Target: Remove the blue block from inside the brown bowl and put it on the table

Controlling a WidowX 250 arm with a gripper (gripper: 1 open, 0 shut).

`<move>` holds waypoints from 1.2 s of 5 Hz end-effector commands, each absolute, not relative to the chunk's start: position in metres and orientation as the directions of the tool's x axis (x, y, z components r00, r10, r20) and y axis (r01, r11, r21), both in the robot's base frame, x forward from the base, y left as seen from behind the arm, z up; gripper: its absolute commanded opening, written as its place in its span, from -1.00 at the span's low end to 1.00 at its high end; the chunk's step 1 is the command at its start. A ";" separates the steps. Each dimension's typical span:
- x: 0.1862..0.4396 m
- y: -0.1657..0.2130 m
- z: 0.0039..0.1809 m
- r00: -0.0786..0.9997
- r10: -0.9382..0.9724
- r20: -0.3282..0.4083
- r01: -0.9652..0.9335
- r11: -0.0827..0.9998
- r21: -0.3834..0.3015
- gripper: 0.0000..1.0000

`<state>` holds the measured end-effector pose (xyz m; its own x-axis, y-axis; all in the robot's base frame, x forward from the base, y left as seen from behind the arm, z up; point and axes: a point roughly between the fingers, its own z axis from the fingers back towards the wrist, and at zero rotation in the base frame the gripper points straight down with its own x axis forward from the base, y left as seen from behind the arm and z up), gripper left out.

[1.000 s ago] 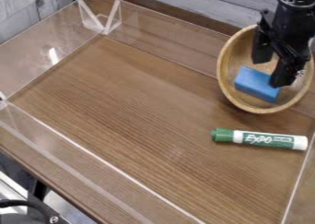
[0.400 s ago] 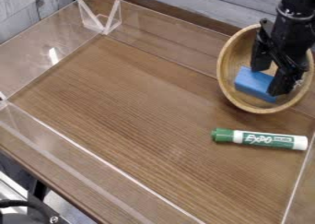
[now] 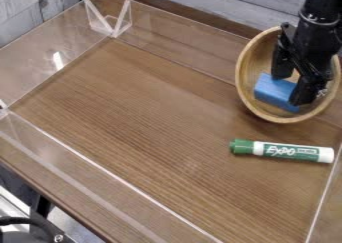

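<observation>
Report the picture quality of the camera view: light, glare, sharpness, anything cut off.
Camera view: soft even light; pale glare streaks on the table and its clear acrylic walls; overall low detail; the gripper is dark over the brown bowl, its arm cropped at the top edge.

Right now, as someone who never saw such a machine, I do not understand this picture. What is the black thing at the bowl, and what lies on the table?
The black thing is the end of a robot arm. Its two fingers point down into the brown bowl and stand open, one on each side of the blue block. The block lies in the bowl; nothing is held yet. There is one picture only, taken from a camera looking down at the table from one side. The table is dark wood with low clear walls. A green-capped marker lies on it, in front of the bowl.
</observation>
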<state>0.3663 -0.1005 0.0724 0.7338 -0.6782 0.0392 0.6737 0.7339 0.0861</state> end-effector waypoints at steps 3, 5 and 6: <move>0.370 -0.103 0.075 0.726 -0.684 0.069 0.676 0.729 0.110 1.00; 0.368 -0.102 0.068 0.728 -0.683 0.064 0.675 0.730 0.112 1.00; 0.368 -0.101 0.065 0.728 -0.683 0.062 0.675 0.730 0.113 1.00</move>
